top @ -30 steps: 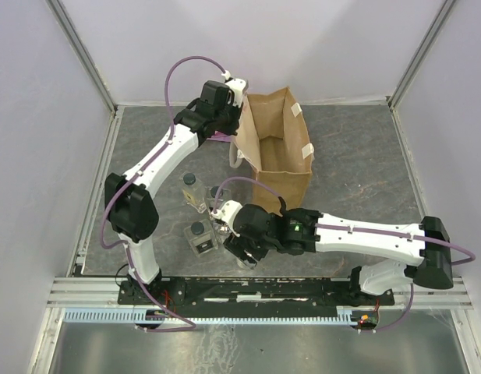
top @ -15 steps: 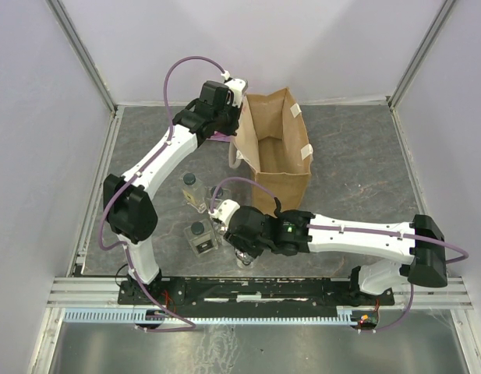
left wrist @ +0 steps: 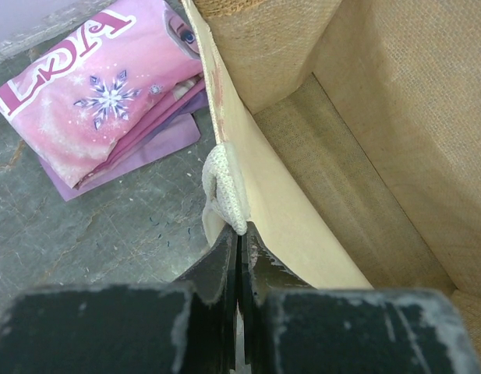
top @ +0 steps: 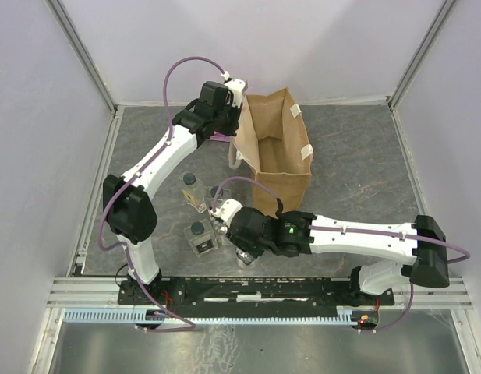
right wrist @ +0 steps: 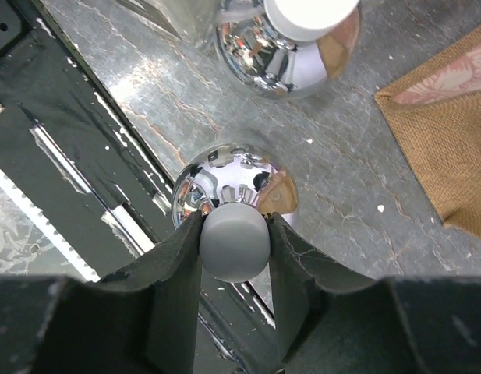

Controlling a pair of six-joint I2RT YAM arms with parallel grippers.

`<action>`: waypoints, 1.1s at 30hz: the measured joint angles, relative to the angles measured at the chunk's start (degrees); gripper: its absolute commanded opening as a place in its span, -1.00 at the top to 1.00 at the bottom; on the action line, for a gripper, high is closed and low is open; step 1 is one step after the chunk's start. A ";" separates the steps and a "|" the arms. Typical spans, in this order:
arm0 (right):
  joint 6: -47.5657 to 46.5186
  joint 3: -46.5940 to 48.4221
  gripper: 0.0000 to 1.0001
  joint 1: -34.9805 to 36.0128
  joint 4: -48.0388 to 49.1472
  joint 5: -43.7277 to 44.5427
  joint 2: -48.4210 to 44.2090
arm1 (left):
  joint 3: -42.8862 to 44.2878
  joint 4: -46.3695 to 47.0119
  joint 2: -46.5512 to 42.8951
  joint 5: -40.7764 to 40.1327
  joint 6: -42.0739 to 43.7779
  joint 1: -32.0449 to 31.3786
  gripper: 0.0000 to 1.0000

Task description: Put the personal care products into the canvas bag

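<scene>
The canvas bag [top: 281, 167] stands open at the back middle of the table. My left gripper [top: 231, 93] is shut on the bag's pale handle [left wrist: 224, 187] at its left rim, and the left wrist view looks down into the bag [left wrist: 357, 156]. My right gripper [right wrist: 235, 234] is shut on the white cap [right wrist: 235, 243] of a round silver-shouldered bottle [right wrist: 224, 175] standing near the table's front edge. A second round silver bottle [right wrist: 283, 51] stands just beyond it. A squarish dark-capped bottle [top: 200, 236] and a taller clear bottle [top: 192, 189] stand left of my right gripper [top: 245, 255].
A flat pink packet [left wrist: 100, 101] lies on the table left of the bag. The black base rail [right wrist: 76, 179] runs close beside the gripped bottle. The bag's lower corner [right wrist: 443, 148] lies behind my right gripper.
My right gripper has closed onto the round bottle's white cap after shifting slightly left. The left arm has held still on the bag's handle.
</scene>
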 measured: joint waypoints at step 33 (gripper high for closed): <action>-12.22 59.25 1.00 -36.65 -21.88 5.62 8.00 | -3.34 1.77 -2.08 2.80 -0.02 0.15 0.95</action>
